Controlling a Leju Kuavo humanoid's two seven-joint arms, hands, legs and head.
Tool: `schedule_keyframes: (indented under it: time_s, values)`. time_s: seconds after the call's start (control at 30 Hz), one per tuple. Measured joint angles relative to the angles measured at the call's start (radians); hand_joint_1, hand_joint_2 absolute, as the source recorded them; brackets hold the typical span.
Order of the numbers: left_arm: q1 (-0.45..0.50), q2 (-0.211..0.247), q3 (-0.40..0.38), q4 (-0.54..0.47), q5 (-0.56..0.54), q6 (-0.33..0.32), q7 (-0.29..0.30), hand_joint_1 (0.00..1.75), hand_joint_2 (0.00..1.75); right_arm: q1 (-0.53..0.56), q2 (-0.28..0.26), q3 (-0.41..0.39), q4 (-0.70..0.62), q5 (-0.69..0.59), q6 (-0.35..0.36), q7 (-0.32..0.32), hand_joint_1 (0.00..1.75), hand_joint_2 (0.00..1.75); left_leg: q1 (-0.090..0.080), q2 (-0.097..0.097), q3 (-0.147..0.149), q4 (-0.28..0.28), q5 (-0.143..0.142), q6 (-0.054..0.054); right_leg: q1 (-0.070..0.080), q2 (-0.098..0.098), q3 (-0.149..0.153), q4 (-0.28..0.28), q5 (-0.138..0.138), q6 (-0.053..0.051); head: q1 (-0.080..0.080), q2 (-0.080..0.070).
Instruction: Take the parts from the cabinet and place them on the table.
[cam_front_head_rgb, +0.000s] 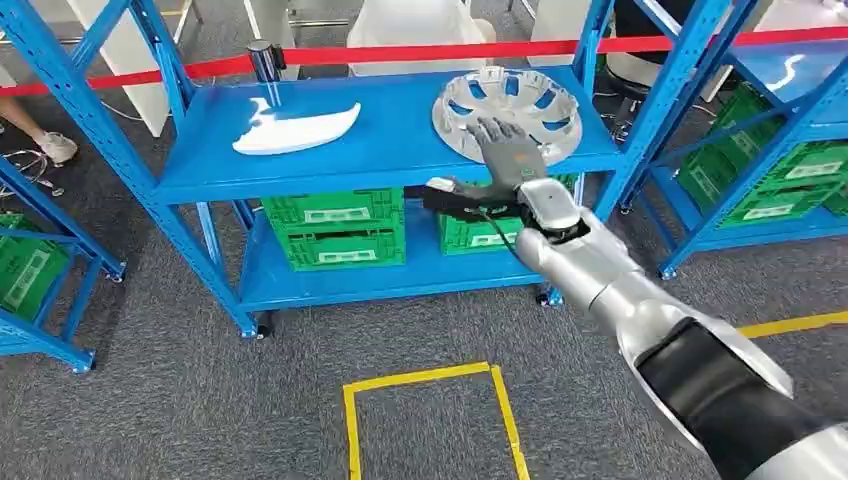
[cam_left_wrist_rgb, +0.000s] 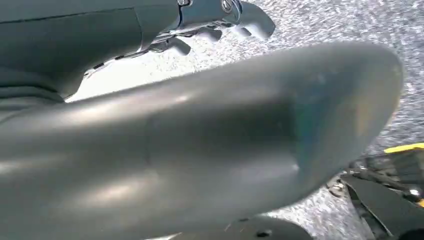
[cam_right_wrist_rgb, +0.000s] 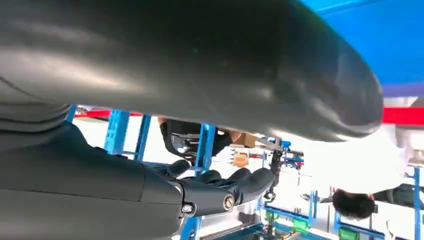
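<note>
I had the right hand (cam_front_head_rgb: 508, 150) stretched over the shelf (cam_front_head_rgb: 380, 150), fingers (cam_front_head_rgb: 495, 130) spread in the air by the hubcap (cam_front_head_rgb: 520, 100) near the front edge. The white part (cam_front_head_rgb: 295, 130) lay well apart, open shelf between them.

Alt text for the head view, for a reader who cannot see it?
The robot's right hand reaches over the front rim of a silver hubcap lying on a blue shelf. A white curved panel lies further left on the same shelf, with green crates on the level below.
</note>
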Motion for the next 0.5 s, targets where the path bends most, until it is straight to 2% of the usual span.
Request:
schedule_keyframes:
  time_s: [0.03, 0.07, 0.1, 0.13, 0.17, 0.2, 0.23, 0.27, 0.3, 0.33, 0.37, 0.4, 0.47, 0.5]
  values:
    - [0.002, 0.000, 0.001, 0.000, 0.008, 0.002, -0.001, 0.00, 0.00, 0.016, 0.003, 0.006, -0.007, 0.002, -0.003, 0.001, 0.00, 0.00, 0.000, -0.002, 0.024, 0.000, -0.019, -0.002, 0.000, -0.001, -0.017, -0.029, -0.016, -0.002, 0.000, 0.000]
    - [0.004, 0.000, 0.003, 0.000, 0.018, 0.003, -0.004, 0.00, 0.00, 0.034, 0.008, 0.011, -0.016, 0.010, -0.013, 0.009, 0.00, 0.00, 0.000, -0.003, 0.052, 0.000, -0.040, -0.005, 0.000, -0.002, -0.025, -0.084, 0.010, -0.002, 0.000, 0.000]
    - [0.004, 0.000, 0.005, 0.000, 0.023, 0.004, -0.005, 0.00, 0.00, 0.054, 0.013, 0.015, -0.023, 0.016, -0.024, 0.018, 0.00, 0.00, 0.001, -0.004, 0.077, 0.000, -0.060, -0.008, -0.001, -0.004, -0.023, -0.153, 0.089, -0.002, 0.000, 0.000]
    - [0.006, 0.000, 0.007, 0.000, 0.025, 0.004, -0.007, 0.00, 0.00, 0.075, 0.017, 0.018, -0.028, 0.023, -0.031, 0.024, 0.00, 0.00, 0.000, -0.006, 0.087, -0.001, -0.079, -0.012, -0.002, -0.011, -0.022, -0.228, 0.223, -0.004, 0.000, 0.000]
    - [0.003, 0.001, 0.010, 0.000, 0.024, 0.004, -0.006, 0.00, 0.00, 0.091, 0.020, 0.021, -0.032, 0.029, -0.036, 0.032, 0.00, 0.00, -0.003, -0.010, 0.116, 0.013, -0.101, -0.017, 0.001, -0.020, -0.024, -0.253, 0.291, -0.007, -0.001, 0.000]
    - [0.003, 0.003, 0.011, 0.000, 0.024, 0.004, -0.002, 0.00, 0.00, 0.108, 0.026, 0.026, -0.040, 0.034, -0.035, 0.039, 0.00, 0.00, -0.005, -0.014, 0.122, 0.009, -0.121, -0.026, 0.005, -0.025, -0.012, -0.244, 0.273, -0.016, 0.004, 0.000]
    - [0.004, 0.005, 0.012, -0.002, 0.024, 0.004, 0.003, 0.00, 0.00, 0.120, 0.028, 0.030, -0.059, 0.037, -0.036, 0.043, 0.00, 0.00, -0.005, -0.010, 0.145, -0.002, -0.145, -0.031, 0.008, -0.017, 0.005, -0.244, 0.272, -0.022, 0.003, 0.000]
    - [0.005, 0.006, 0.013, -0.003, 0.022, 0.004, 0.008, 0.00, 0.00, 0.121, 0.030, 0.031, -0.080, 0.043, -0.034, 0.046, 0.00, 0.00, -0.005, -0.007, 0.159, 0.019, -0.126, -0.039, 0.002, -0.011, 0.011, -0.248, 0.278, -0.030, 0.004, 0.000]
    - [0.002, 0.008, 0.013, -0.003, 0.019, 0.005, 0.012, 0.00, 0.00, 0.119, 0.032, 0.030, -0.097, 0.047, -0.032, 0.052, 0.00, 0.00, -0.005, -0.005, 0.157, 0.026, -0.129, -0.042, -0.001, -0.007, 0.030, -0.244, 0.279, -0.044, 0.000, 0.000]
    - [0.000, 0.010, 0.013, -0.003, 0.017, 0.005, 0.016, 0.00, 0.00, 0.120, 0.035, 0.030, -0.111, 0.052, -0.031, 0.052, 0.00, 0.00, -0.003, 0.001, 0.148, 0.061, -0.123, -0.047, 0.001, -0.007, 0.041, -0.247, 0.274, -0.054, -0.002, 0.000]
    - [-0.003, 0.010, 0.013, -0.003, 0.014, 0.005, 0.018, 0.00, 0.00, 0.122, 0.034, 0.030, -0.120, 0.053, -0.030, 0.052, 0.00, 0.00, -0.002, 0.007, 0.105, 0.130, -0.121, -0.051, 0.002, -0.006, 0.047, -0.247, 0.266, -0.061, -0.009, 0.000]
    - [-0.003, 0.010, 0.013, -0.003, 0.011, 0.005, 0.018, 0.00, 0.00, 0.130, 0.034, 0.030, -0.125, 0.054, -0.029, 0.053, 0.00, 0.00, -0.002, 0.008, 0.053, 0.202, -0.141, -0.054, 0.004, -0.005, 0.054, -0.249, 0.258, -0.064, -0.008, 0.000]
    - [0.002, 0.010, 0.013, -0.003, 0.005, 0.005, 0.017, 0.00, 0.00, 0.160, 0.032, 0.030, -0.137, 0.056, -0.028, 0.053, 0.00, 0.00, -0.002, 0.011, -0.051, 0.321, -0.223, -0.058, 0.008, -0.003, 0.074, -0.250, 0.236, -0.068, -0.008, 0.000]
    - [0.007, 0.010, 0.013, -0.003, 0.005, 0.005, 0.017, 0.00, 0.00, 0.174, 0.029, 0.030, -0.143, 0.061, -0.026, 0.053, 0.00, 0.00, -0.003, 0.011, -0.084, 0.334, -0.238, -0.055, 0.010, -0.001, 0.086, -0.250, 0.225, -0.069, -0.008, 0.000]
